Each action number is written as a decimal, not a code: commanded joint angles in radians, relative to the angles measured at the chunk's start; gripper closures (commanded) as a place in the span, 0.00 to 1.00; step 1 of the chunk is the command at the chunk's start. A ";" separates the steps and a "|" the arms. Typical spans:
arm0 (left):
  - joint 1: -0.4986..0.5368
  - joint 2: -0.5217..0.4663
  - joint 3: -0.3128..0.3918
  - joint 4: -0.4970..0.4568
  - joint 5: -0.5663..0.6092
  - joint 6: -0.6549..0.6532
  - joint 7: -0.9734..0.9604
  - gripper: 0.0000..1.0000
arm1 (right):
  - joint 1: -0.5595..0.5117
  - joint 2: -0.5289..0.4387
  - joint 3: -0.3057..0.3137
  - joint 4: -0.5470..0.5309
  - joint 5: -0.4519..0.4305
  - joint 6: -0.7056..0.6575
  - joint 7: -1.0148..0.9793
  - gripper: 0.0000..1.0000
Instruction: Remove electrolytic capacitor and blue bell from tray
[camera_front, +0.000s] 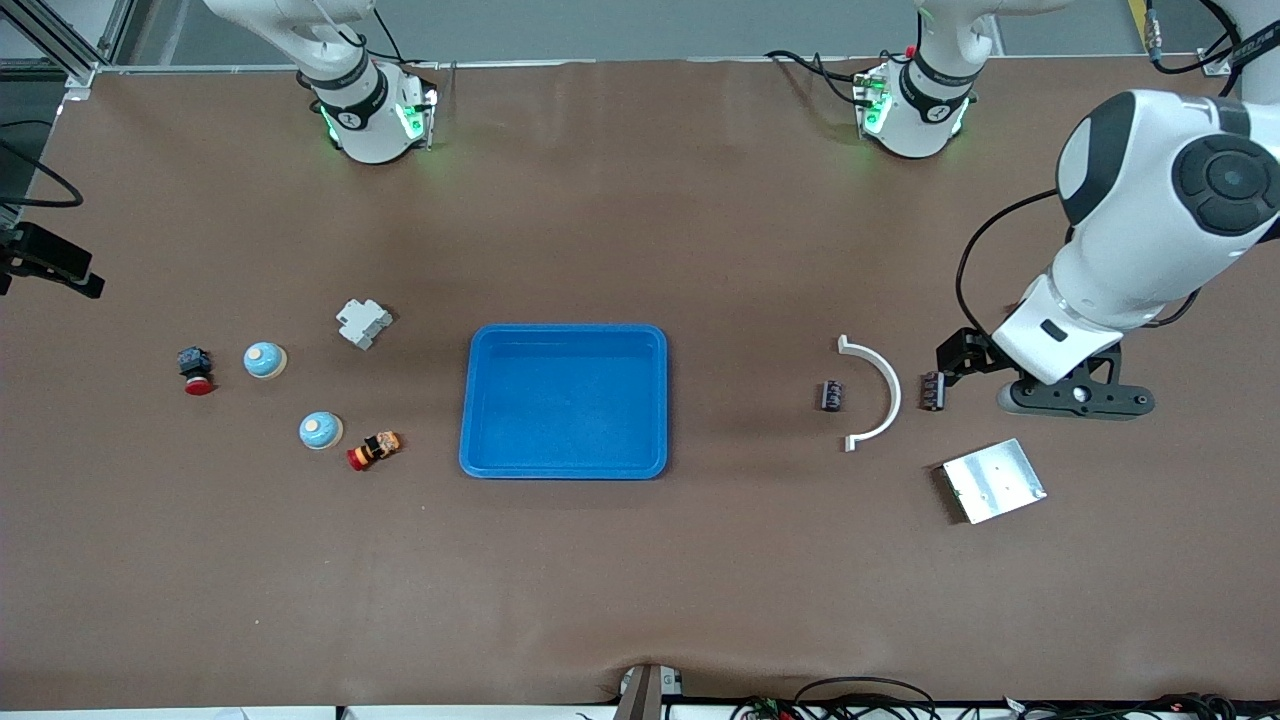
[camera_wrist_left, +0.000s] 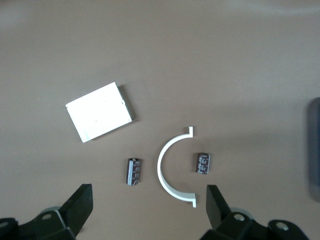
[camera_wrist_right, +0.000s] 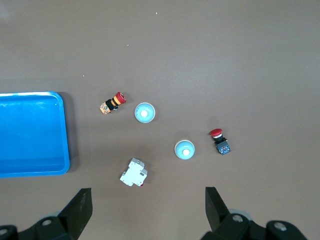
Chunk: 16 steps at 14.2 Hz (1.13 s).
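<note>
1. A brown table (camera_front: 640, 560) fills the front view, with both Franka bases standing along its edge farthest from the front camera.
2. The left arm reaches out over its own end of the table; its left gripper (camera_wrist_left: 150, 205) hangs above a cluster of small parts, jaws spread as wide as they go and holding nothing.
3. The right gripper (camera_wrist_right: 149, 207) is at the very edge of the front view; its wrist camera shows it high over the right arm's end of the table, jaws likewise wide apart and empty.
4. A blue tray (camera_front: 480, 440) sits at mid-table with nothing in it.
5. A silver metal plate (camera_front: 994, 480) lies toward the left arm's end, nearer the front camera than the other parts there.
6. A white curved bracket (camera_front: 884, 395) lies between two capacitors.
7. A grey-white breaker-like block (camera_front: 362, 322) rests toward the right arm's end, farther from the front camera than the bells.
8. Two pale blue bells stand apart on the right arm's side: one bell (camera_front: 265, 360) sits just beside a red-capped black push button (camera_front: 196, 369), and the second bell (camera_front: 320, 430) sits nearer the camera, close to a red, yellow and orange push button (camera_front: 374, 449).
9. One capacitor (camera_front: 831, 395) lies on the tray side of the bracket; the other capacitor (camera_front: 933, 390) lies just beside the left arm's wrist in the front view.
</note>
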 joint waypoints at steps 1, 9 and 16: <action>0.000 0.001 -0.018 0.064 -0.005 -0.088 0.012 0.00 | -0.005 0.004 0.003 0.014 -0.002 -0.009 -0.009 0.00; 0.005 -0.085 -0.049 0.078 -0.014 -0.243 -0.011 0.00 | -0.003 0.004 0.003 0.012 -0.002 -0.001 -0.009 0.00; 0.005 -0.117 -0.049 0.078 -0.020 -0.278 -0.016 0.00 | -0.001 0.003 0.003 0.012 -0.001 -0.003 -0.010 0.00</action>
